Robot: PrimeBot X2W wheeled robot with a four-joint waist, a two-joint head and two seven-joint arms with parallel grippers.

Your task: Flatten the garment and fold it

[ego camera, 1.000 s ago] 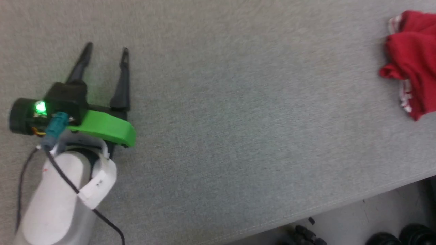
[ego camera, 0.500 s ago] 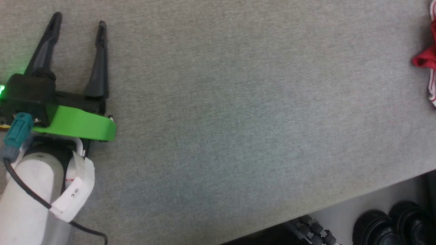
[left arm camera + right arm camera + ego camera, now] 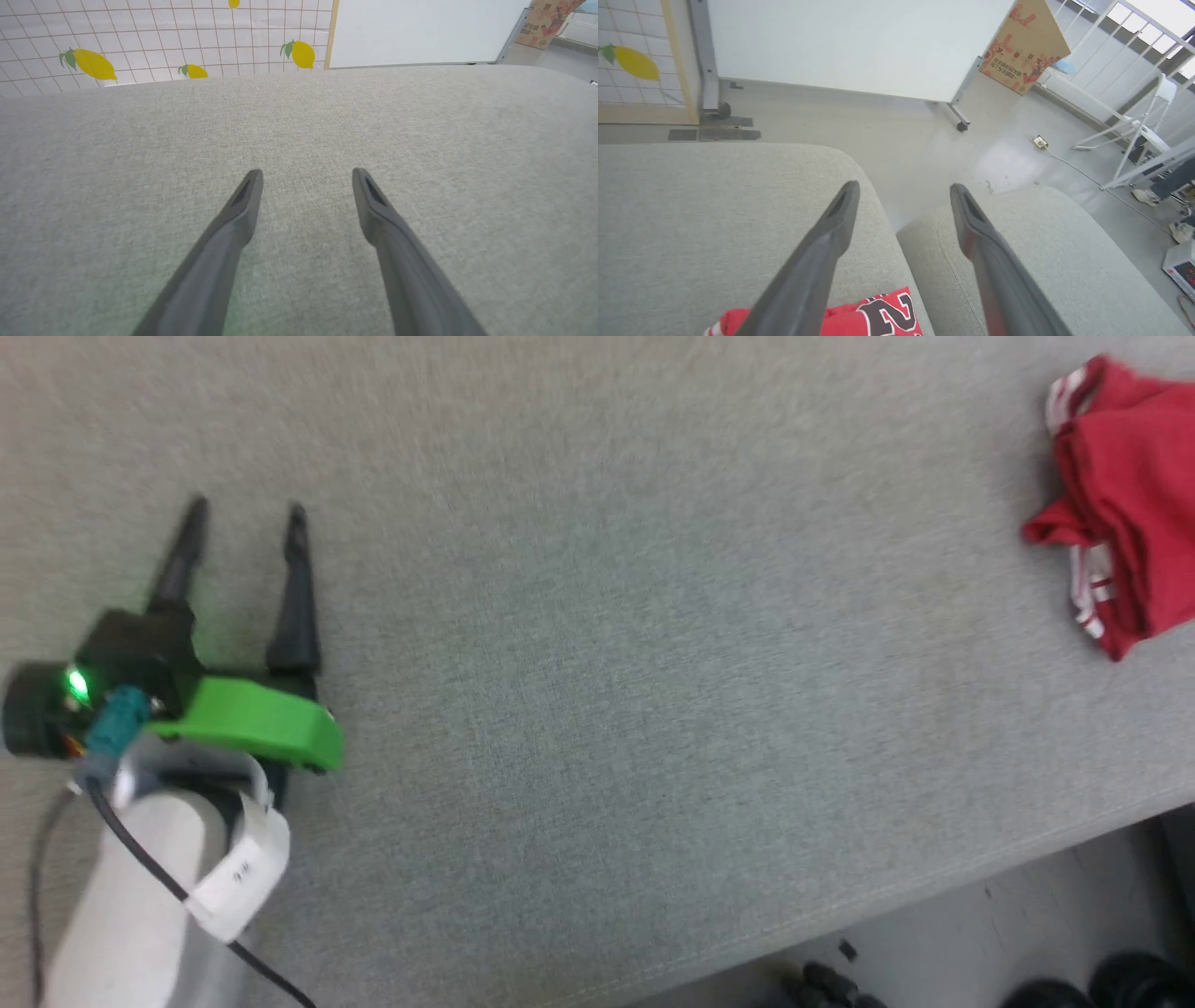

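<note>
the head camera has swung back while the bunched red t-shirt (image 3: 1125,513) lies unmoved at the grey cushion's (image 3: 607,663) right edge, right gripper (image 3: 904,188) splayed empty above it, left gripper (image 3: 246,510) splayed empty too.

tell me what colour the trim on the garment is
Red-and-white stripes on the red garment, clearest in the head view.

Bright even light; head view motion-blurred, wrist views sharp with curved edges

Grey fabric cushions (image 3: 668,210) across btm; lemon-tile wall (image 3: 140,37) upper left, whiteboard (image 3: 840,42) top ctr, cardboard box (image 3: 1024,51) upper right, pale floor (image 3: 924,149) mid-frame.
</note>
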